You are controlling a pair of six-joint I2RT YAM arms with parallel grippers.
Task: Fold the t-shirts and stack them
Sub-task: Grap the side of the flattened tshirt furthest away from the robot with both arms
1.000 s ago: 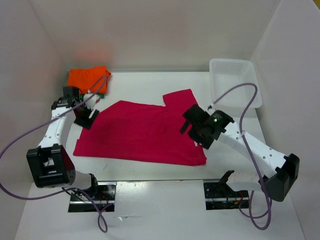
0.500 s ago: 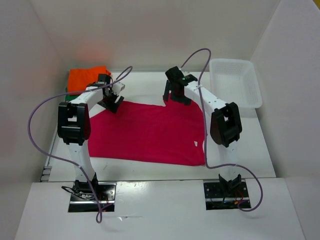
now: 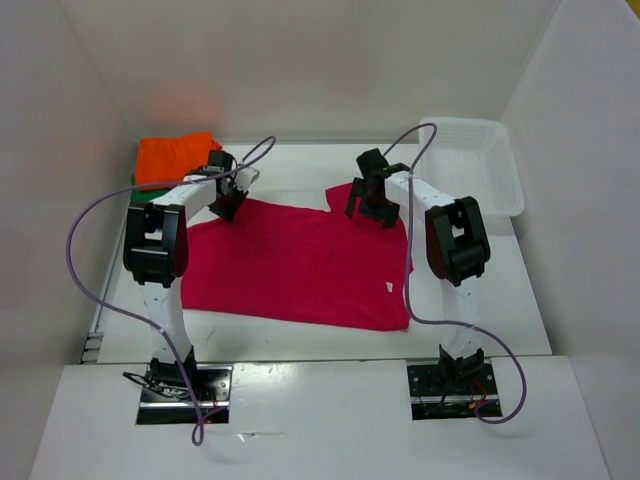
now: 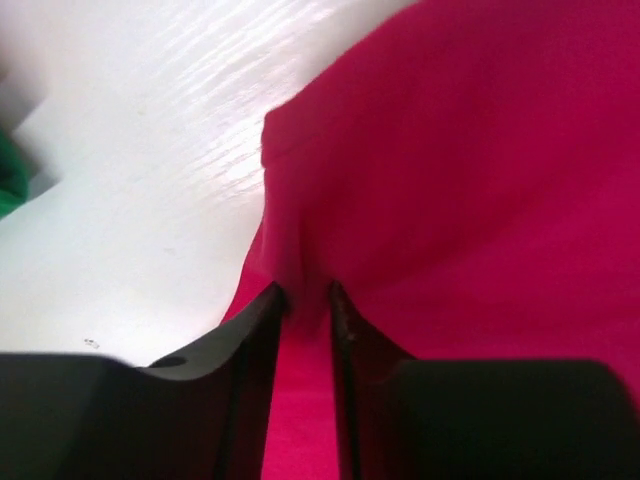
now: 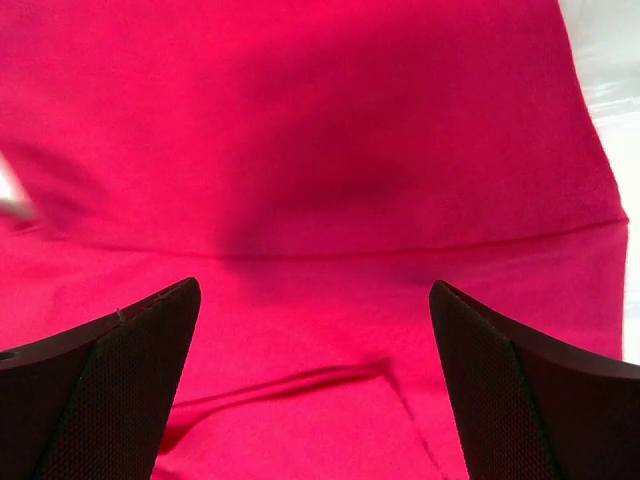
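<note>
The left hand (image 3: 228,197) sits at the far left corner of the red t-shirt (image 3: 300,265). Its fingers (image 4: 262,330) are pressed almost together, pinching a raised fold of the red cloth at the shirt's edge. The right hand (image 3: 370,205) is over the far right part of the same shirt, near the sleeve that juts away from the arms. Its fingers (image 5: 150,340) are spread wide, with only flat red cloth between them. The shirt lies spread out in the middle of the white tabletop (image 3: 300,165). The orange t-shirt (image 3: 175,155) lies folded in the far left corner, apart from the red one. A sliver of the green t-shirt (image 4: 8,180) shows at the edge of the left wrist view. A white basket (image 3: 510,190) stands in the far right corner.
</note>
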